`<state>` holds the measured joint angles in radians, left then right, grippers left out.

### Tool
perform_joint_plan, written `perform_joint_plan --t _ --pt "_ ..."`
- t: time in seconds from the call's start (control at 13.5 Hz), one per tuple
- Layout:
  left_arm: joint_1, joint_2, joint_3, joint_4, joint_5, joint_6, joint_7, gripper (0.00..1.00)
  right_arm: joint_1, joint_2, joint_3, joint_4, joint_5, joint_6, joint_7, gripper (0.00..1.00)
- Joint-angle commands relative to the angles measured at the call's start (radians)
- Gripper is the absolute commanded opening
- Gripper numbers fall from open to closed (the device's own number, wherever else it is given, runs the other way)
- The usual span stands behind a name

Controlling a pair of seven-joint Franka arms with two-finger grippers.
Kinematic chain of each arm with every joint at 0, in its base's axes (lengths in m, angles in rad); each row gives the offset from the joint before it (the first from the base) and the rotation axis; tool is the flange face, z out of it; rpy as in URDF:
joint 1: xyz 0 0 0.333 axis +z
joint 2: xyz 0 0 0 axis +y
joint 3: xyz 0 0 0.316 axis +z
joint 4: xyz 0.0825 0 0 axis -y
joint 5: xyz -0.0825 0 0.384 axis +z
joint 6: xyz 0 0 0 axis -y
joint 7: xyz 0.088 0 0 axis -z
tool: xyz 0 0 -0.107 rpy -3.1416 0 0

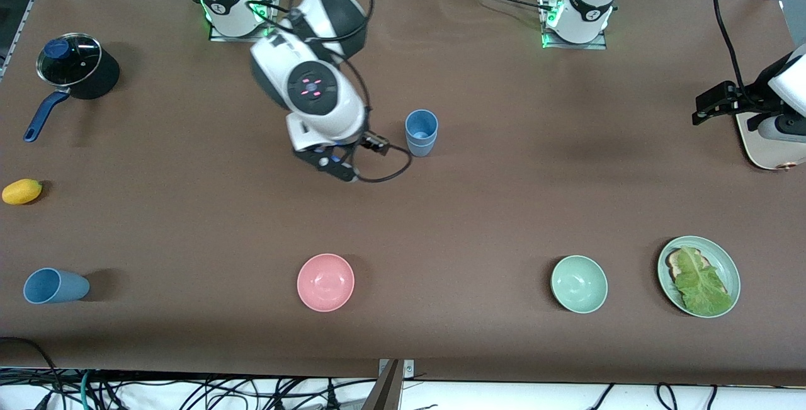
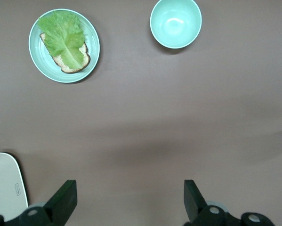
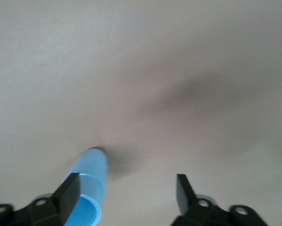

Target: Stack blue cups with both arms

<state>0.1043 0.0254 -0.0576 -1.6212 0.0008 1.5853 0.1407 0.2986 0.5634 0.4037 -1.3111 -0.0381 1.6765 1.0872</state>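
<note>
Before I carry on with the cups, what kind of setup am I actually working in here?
Most likely a robotics lab tabletop rig staged with kitchenware, not a real kitchen: a brown-covered table with bolted arm bases, loose cables along its edge, and props such as stacked blue cups, a pink bowl and a lidded saucepan.

I see my right gripper [image 3: 124, 197] at the bottom edge of the frame, its two black fingers [image 3: 68, 193] spread wide with bare brown table [image 3: 178, 70] between them. At lower left, stacked blue cups [image 3: 90, 183] stand just beside one finger, not gripped.
</note>
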Motion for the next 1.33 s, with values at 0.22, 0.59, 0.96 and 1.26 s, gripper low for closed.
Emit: perform_joint_plan --t 0.22,0.59,0.96,1.26 --pt "-0.002 -0.001 0.006 0.0 -0.015 -0.001 0.022 1.0 -0.052 -0.215 -0.147 -0.071 0.009 -0.164 -0.371 1.0" --pt "-0.002 -0.001 0.005 0.0 -0.015 -0.001 0.022 1.0 -0.186 -0.413 -0.261 -0.203 0.035 -0.212 -0.657 1.0" --pt "-0.002 0.001 0.005 0.0 -0.015 -0.001 0.022 1.0 -0.274 -0.488 -0.391 -0.244 0.084 -0.251 -0.943 1.0" --pt "-0.002 0.001 0.005 0.0 -0.015 -0.001 0.022 1.0 -0.3 -0.491 -0.405 -0.225 0.084 -0.285 -1.0 1.0"
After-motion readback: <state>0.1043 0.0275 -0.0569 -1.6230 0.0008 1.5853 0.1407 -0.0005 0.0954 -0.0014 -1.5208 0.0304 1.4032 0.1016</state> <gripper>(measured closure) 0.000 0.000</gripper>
